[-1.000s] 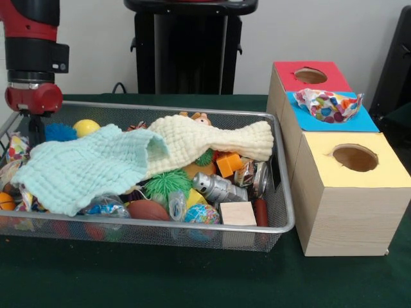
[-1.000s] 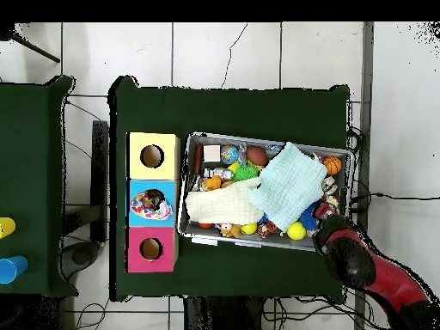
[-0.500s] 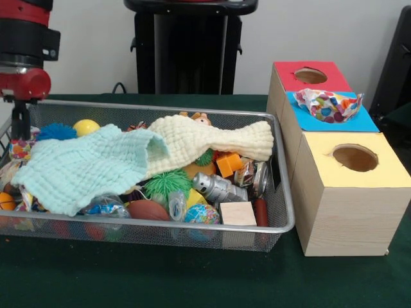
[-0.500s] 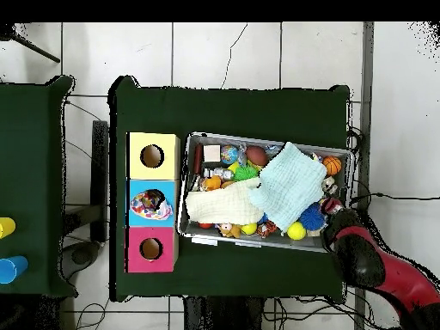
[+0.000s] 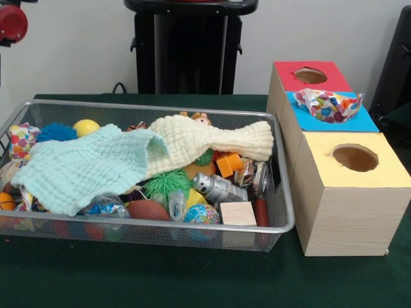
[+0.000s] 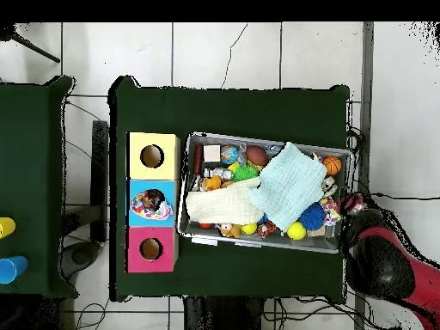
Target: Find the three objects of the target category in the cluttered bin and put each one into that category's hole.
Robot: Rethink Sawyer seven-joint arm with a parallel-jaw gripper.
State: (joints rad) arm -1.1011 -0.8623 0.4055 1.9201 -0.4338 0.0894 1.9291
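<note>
We saw hand (image 6: 354,204) just outside bin (image 6: 258,244), over polka-dot wad (image 6: 351,203); grip state unclear.

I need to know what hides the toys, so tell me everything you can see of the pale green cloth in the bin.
The pale green cloth is a soft square with a waffle-like weave, spread loosely over the heap in the wire bin. One end lies over the cream cloth, its lower corner droops toward the bin's front rim, and a blue spiky ball and a yellow ball show beyond its far edge. From overhead it lies as a tilted square. Nothing grips it.
</note>
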